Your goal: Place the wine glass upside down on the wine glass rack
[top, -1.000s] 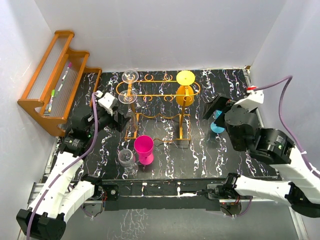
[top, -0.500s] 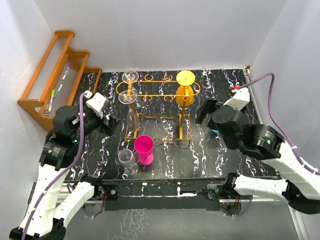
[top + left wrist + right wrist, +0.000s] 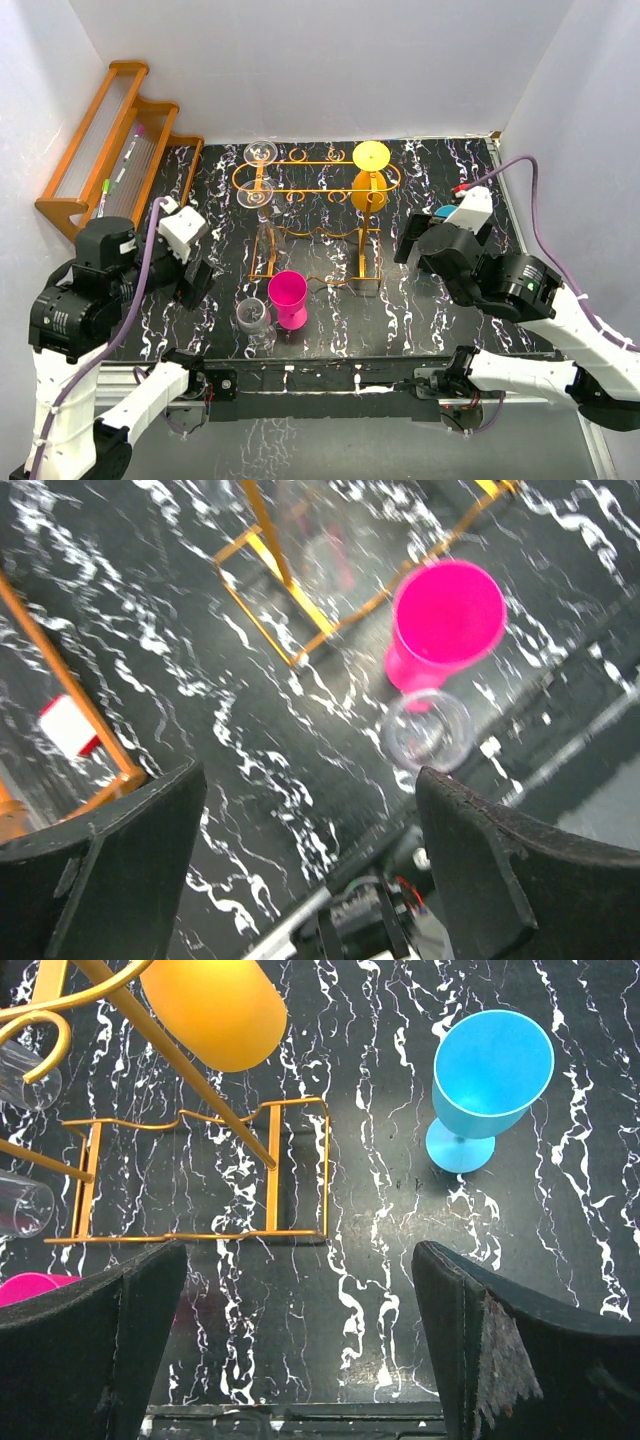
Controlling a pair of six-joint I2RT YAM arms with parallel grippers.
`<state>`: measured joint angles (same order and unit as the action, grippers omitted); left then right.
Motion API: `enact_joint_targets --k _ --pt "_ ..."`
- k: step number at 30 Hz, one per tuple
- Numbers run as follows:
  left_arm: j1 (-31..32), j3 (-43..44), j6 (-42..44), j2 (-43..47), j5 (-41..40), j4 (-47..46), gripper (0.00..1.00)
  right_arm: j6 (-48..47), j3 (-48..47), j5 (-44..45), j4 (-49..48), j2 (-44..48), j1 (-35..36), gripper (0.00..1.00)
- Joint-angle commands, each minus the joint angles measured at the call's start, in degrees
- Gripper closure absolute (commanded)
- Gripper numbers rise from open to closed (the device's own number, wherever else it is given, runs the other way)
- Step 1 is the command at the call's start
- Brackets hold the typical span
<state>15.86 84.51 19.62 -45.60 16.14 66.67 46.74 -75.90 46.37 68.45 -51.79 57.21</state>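
Note:
The orange-gold wire wine glass rack (image 3: 318,183) stands at the table's middle back. Two clear wine glasses (image 3: 257,192) hang upside down at its left end and an orange one (image 3: 371,182) at its right. A pink glass (image 3: 289,297) and a clear glass (image 3: 253,317) stand upright in front of it; the left wrist view shows them too, the pink one (image 3: 447,620) and the clear one (image 3: 428,730). A blue glass (image 3: 490,1070) stands upright to the right of the rack. My left gripper (image 3: 195,280) is open and empty, left of the rack. My right gripper (image 3: 420,238) is open and empty, above the table near the blue glass.
A brown wooden stepped rack (image 3: 110,160) holding pens leans in the back left corner; its foot (image 3: 75,705) shows in the left wrist view. The rack's base frame (image 3: 270,1170) lies on the black marbled table. White walls close in on three sides.
My left gripper has drawn back from the rack's left end, toward the left and the near edge. My right arm has shifted and now covers most of the blue glass from above.

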Motion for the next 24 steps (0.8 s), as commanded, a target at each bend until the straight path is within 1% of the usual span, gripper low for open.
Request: enact_joint_targets --k 1,3,6,10,12,15,18,21,24 --pt "-0.3 2.16 3.21 -5.37 7.02 14.95 0.19 -1.81 -2.87 0.79 -2.41 -1.29 -0.17 0.0" --pt "-0.29 0.39 3.0 -5.69 7.92 15.32 0.2 -1.1 -2.23 -0.32 -3.59 -0.63 -0.17 0.0" --pt "-0.27 -1.91 4.01 -6.46 10.02 15.33 0.2 -0.32 1.22 -2.15 -5.67 3.12 -0.17 0.0" --pt "-0.26 -5.98 6.25 -9.3 11.71 14.94 0.22 3.37 3.38 -3.71 -3.09 7.91 -0.22 0.0" --pt "-0.29 -7.36 6.18 -10.49 11.13 12.8 0.23 4.83 4.15 -4.73 -2.61 10.93 -0.17 0.01" --pt "-0.25 -9.58 4.46 -11.32 8.12 7.5 0.25 6.1 4.32 -5.65 -2.7 15.33 -0.17 0.02" --pt "-0.23 -12.45 3.2 -11.64 7.77 3.08 0.35 6.55 2.64 -5.94 -1.59 16.07 -0.2 0.04" --pt "-0.3 -14.21 3.18 -11.49 8.26 0.68 0.37 7.02 0.75 -5.5 -0.29 15.13 -0.18 0.06" --pt "-0.25 -14.55 3.72 -13.11 9.84 0.26 0.37 6.84 0.72 -3.64 -1.56 15.01 -0.2 0.06"
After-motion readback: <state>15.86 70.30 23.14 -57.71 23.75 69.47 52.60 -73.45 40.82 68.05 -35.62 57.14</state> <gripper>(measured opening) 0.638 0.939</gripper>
